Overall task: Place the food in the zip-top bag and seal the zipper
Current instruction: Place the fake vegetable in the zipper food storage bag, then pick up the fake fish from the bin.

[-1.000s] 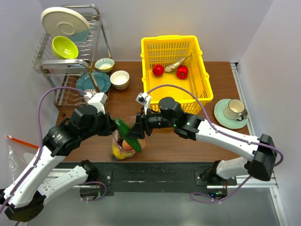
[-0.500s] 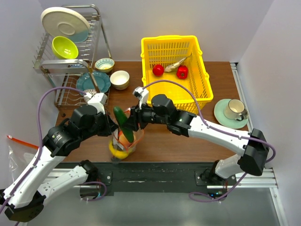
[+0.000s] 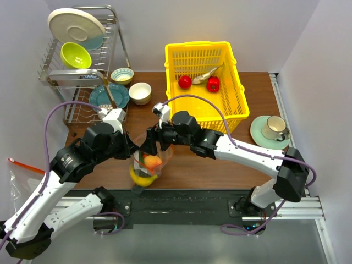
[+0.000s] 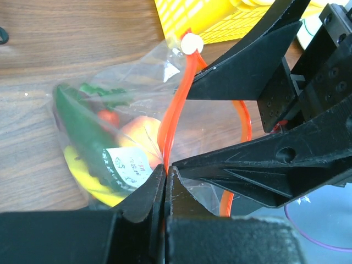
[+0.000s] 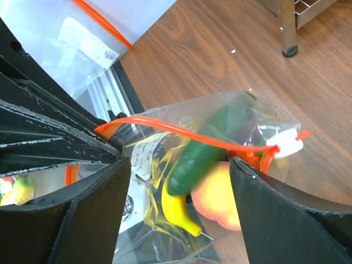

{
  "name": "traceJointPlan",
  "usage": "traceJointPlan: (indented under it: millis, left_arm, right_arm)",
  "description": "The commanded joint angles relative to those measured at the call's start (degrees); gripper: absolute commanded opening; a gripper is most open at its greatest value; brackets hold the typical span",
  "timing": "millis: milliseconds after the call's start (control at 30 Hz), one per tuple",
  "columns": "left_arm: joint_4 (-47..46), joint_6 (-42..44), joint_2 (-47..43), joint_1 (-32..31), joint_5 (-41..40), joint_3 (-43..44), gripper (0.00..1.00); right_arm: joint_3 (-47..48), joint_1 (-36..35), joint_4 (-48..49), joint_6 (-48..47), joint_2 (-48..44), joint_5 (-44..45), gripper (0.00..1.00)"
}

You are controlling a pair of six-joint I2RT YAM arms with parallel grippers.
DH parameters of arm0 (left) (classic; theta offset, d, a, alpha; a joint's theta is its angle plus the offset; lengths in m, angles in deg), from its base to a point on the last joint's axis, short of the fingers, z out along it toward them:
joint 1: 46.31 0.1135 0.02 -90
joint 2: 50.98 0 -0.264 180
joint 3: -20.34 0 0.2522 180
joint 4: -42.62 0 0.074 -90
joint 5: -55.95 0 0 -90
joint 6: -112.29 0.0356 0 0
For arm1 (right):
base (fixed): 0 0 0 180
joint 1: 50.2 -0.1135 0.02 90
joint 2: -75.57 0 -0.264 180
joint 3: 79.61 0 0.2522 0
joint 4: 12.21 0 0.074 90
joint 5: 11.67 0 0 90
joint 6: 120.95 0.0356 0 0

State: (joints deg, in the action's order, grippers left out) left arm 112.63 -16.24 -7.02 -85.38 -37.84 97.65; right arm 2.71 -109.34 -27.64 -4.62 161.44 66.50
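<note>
your left end effector (image 4: pixel 165 170) pinches the zipper (image 4: pixel 176 104) of the zip-top bag (image 4: pixel 132 71); your right end effector (image 5: pixel 180 160) stands open over the cucumber (image 5: pixel 203 148), banana (image 5: pixel 176 209) and peach (image 5: pixel 217 195) inside.

The worktop (image 3: pixel 261 93) is brown wood, and it sits between plain white walls: a back wall (image 3: pixel 220 22), a left wall (image 3: pixel 22 55) and a right wall (image 3: pixel 319 55). A shiny metal dish rack (image 3: pixel 71 72) stands at the back left of the worktop. A black strip (image 3: pixel 181 201) runs along the near edge, with grey floor (image 3: pixel 181 242) below it, and the light is bright and soft.
</note>
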Motion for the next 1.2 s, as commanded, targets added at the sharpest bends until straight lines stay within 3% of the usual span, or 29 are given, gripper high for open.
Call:
traceJointPlan:
  millis: [0,300,433,633,800,1033,1167]
  left_arm:
    - [-3.0,-0.4,0.1,0.0,0.1,2.6,0.00]
    - [-2.8,-0.3,-0.3,-0.1,-0.1,2.4,0.00]
    - [-2.8,-0.3,-0.5,0.0,-0.2,2.2,0.00]
    - [-3.0,-0.1,-0.9,-0.1,0.5,1.5,0.00]
    - [-4.7,-0.1,-3.0,0.0,0.8,0.8,0.00]
    - [-5.0,0.5,-2.4,-0.1,1.3,0.7,0.00]
    - [-5.3,0.5,-2.4,0.0,1.3,0.6,0.00]
  right_arm:
    - [0.5,-0.5,1.8,-0.4,-3.5,1.7,0.80]
    - [5.0,-0.5,-17.8,-4.1,-12.8,14.6,0.82]
    - [10.7,-0.4,-27.1,-6.9,-13.9,26.6,0.98]
    - [16.0,1.7,-33.2,-9.3,-13.5,35.3,0.98]
    - [17.8,15.2,-33.6,-8.0,-12.1,27.4,0.98]
    - [23.7,25.5,-31.0,-8.0,-3.9,24.9,0.99]
    - [29.2,29.8,-28.9,-5.5,5.7,23.3,0.98]
